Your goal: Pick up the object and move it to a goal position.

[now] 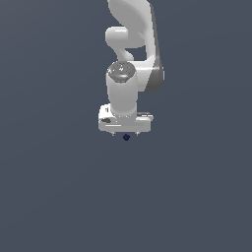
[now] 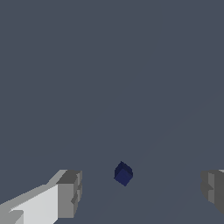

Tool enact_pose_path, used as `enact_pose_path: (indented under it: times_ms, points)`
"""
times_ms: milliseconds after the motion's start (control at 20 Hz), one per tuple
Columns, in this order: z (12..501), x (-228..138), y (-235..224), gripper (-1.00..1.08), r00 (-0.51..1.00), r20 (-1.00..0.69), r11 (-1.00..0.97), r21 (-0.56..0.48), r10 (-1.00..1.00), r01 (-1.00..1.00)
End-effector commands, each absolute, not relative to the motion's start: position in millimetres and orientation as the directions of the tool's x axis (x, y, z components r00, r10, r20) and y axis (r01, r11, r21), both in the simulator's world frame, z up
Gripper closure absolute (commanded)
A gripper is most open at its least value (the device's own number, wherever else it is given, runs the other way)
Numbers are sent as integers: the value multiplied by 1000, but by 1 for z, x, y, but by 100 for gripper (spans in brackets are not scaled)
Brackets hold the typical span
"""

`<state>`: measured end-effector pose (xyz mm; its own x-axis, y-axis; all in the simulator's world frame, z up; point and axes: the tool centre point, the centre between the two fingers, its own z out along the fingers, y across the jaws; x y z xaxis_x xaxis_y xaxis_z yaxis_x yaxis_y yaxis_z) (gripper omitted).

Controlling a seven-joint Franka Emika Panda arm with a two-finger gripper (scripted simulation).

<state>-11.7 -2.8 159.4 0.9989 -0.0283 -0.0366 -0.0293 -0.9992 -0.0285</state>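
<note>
The object [image 1: 126, 137] is a tiny dark navy-blue blocky lump lying on the plain grey floor, just under the white hand of the arm in the exterior view. In the wrist view the object [image 2: 123, 173] lies between the two grey fingertips [image 2: 70, 192], with wide gaps on both sides and no contact. My gripper [image 2: 142, 190] is open and holds nothing. In the exterior view the fingers are mostly hidden beneath the hand, and the gripper [image 1: 125, 134] sits right above the object.
The white arm [image 1: 130, 54] rises from the hand toward the top of the exterior view. Around it spreads a uniform grey floor [image 1: 59, 187] with no other objects showing.
</note>
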Motion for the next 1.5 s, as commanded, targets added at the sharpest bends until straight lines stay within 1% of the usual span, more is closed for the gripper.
enact_pose_path:
  times_ms: [0,300,600,1050,1450]
  points:
    - [156,-14,-2,-92,998,-36,-998,-28,-47,-48]
    - [141,-22,0,-92,991,-34,-991,-24,-129,-130]
    - [119,-37,2,-92,966,-29,-966,-17,-257,-257]
    - [84,-66,3,-92,883,-14,-883,-6,-469,-469]
    - [68,-84,2,-92,820,-3,-820,-1,-573,-573]
